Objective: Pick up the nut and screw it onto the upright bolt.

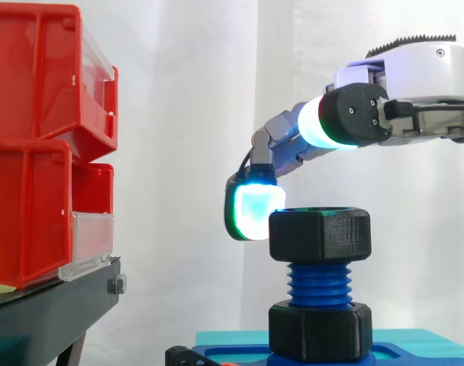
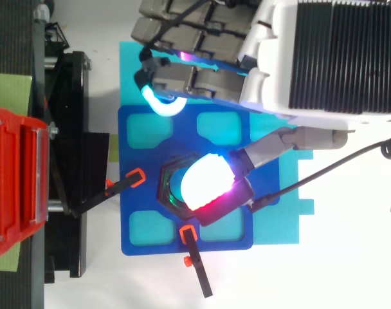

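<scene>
Robot hand (image 1: 415, 69) hovers open, gripping nothing; nut (image 1: 320, 236) sits atop bolt (image 1: 320, 286), 1 pad (image 1: 253, 210) beside its rim, probably to spin it.

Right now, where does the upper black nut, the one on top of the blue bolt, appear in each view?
Side view: the nut is at lower centre, atop the blue bolt, with one fingertip pad at its upper left.
Top view: the nut is near the centre, a hexagonal rim partly under the hand.
Shared landmark: the red bins, at the left edge in both.
</scene>
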Robot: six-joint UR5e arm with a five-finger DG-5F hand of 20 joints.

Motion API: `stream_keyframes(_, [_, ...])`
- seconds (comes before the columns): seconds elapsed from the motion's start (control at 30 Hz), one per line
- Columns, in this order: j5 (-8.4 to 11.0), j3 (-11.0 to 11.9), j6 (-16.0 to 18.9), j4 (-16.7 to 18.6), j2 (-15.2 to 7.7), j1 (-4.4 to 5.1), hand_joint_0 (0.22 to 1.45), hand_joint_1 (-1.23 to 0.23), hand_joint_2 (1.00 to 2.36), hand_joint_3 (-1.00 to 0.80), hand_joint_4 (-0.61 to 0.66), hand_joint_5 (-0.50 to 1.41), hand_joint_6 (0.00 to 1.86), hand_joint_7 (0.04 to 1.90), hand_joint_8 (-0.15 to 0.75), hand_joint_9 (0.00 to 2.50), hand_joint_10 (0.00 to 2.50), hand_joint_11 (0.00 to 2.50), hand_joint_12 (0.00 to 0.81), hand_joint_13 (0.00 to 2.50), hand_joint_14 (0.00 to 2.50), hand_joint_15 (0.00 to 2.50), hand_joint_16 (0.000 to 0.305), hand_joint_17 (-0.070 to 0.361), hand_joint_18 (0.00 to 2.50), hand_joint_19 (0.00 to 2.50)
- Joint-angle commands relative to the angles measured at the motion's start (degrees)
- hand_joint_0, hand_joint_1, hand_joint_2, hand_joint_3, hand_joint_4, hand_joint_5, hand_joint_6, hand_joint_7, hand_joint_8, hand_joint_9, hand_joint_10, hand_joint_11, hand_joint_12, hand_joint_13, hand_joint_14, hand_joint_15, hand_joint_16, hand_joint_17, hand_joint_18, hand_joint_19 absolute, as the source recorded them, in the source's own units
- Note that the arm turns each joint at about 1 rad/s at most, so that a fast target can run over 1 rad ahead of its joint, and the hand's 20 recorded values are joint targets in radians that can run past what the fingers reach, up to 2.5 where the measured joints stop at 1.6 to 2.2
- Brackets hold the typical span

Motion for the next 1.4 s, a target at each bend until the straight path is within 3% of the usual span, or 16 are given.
stream_keyframes(0.0, [-0.95,0.14,-0.68,0.77,-0.01,-0.22,0.51,-0.04,1.00,-0.50,0.25,-0.17,0.50,0.80,0.279,0.42,0.00,0.00,0.320,0.35,0.00,0.00,0.037,0.083,0.14,0.00])
stream_keyframes(0.17, [-2.09,0.14,-0.77,3.23,-0.18,0.31,0.50,-0.01,1.00,-0.50,0.24,-0.16,0.50,0.76,0.270,0.39,0.00,0.00,0.329,0.32,0.00,0.00,0.039,0.087,0.10,0.00])
stream_keyframes(0.33, [-2.01,0.14,-0.68,3.50,-0.18,1.71,0.50,-0.01,1.00,-0.50,0.24,-0.15,0.50,0.78,0.268,0.38,0.00,0.00,0.335,0.30,0.00,0.00,0.039,0.088,0.08,0.00])
stream_keyframes(0.37, [-2.09,-0.21,-0.42,3.50,-0.18,2.24,0.50,-0.01,1.00,-0.50,0.25,-0.15,0.50,0.80,0.268,0.38,0.00,0.00,0.335,0.30,0.00,0.00,0.039,0.088,0.08,0.00])
stream_keyframes(0.6, [-2.97,-2.49,0.99,4.99,-0.18,3.38,0.50,-0.02,1.00,-0.50,0.28,-0.13,0.50,0.87,0.270,0.38,0.00,0.00,0.334,0.29,0.00,0.00,0.039,0.089,0.07,0.00])
stream_keyframes(0.9, [-3.50,-3.19,1.78,5.17,-0.09,3.47,0.51,-0.04,1.00,-0.50,0.30,-0.11,0.50,1.01,0.274,0.38,0.00,0.00,0.333,0.29,0.00,0.00,0.039,0.088,0.07,0.00])
stream_keyframes(1.37, [-6.22,-3.19,1.34,3.58,-0.09,1.63,0.51,-0.07,1.00,-0.50,0.27,-0.09,0.50,1.23,0.292,0.41,0.00,0.00,0.316,0.31,0.00,0.00,0.036,0.081,0.09,0.00])
